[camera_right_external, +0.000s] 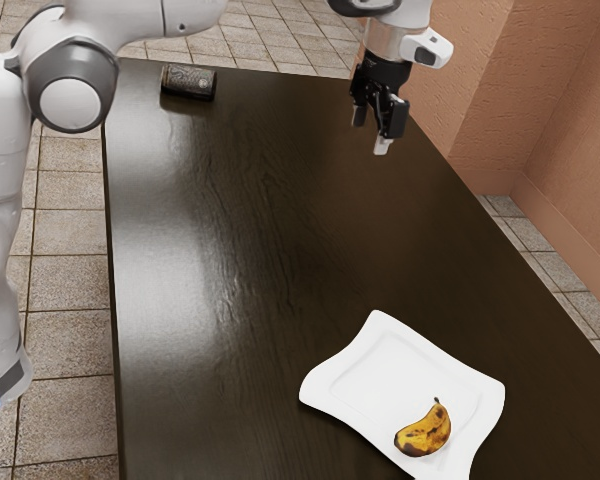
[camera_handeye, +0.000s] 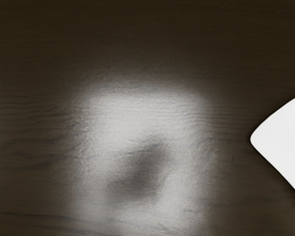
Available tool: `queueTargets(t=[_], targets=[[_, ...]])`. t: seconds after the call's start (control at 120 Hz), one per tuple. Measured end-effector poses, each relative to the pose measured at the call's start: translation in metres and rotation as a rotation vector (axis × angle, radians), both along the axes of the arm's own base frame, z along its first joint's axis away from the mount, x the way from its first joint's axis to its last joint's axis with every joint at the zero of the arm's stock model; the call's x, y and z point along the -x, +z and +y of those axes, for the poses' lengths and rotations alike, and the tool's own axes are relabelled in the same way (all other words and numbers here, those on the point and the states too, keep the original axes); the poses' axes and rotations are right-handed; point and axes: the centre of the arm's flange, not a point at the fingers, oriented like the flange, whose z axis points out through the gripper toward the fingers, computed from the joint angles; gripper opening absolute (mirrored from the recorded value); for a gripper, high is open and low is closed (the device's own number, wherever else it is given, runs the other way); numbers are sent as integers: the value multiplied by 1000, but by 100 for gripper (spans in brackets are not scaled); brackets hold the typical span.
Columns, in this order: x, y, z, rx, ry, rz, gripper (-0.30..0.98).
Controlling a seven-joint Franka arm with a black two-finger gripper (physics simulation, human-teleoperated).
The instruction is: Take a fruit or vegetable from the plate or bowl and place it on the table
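Note:
High above the dark table, in the exterior view's upper part, my gripper (camera_right_external: 371,135) hangs open, its fingers apart with nothing held between them. A yellow banana with brown patches (camera_right_external: 425,431) lies on a white wavy-edged plate (camera_right_external: 352,365) near the exterior view's bottom edge. The gripper is well away from both. In the wrist view a corner of the plate (camera_handeye: 283,140) reaches in at the edge of the picture, beside bare wood.
A dark patterned can-like object (camera_right_external: 189,82) lies at the table's far end in the exterior view. The dark wooden table (camera_right_external: 250,250) stretches from there to the plate. An orange-brown wall (camera_right_external: 510,90) stands beyond the table at the exterior view's right.

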Motion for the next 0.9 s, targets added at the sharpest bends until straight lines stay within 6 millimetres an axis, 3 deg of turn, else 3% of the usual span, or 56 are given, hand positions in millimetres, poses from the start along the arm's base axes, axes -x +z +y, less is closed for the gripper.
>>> queueTargets(t=[0.35,0.667,0.9], targets=[[2,2,19,37,97,-7,68],[7,4,12,135,372,32,68],[6,1,-15,190,560,70,68]])
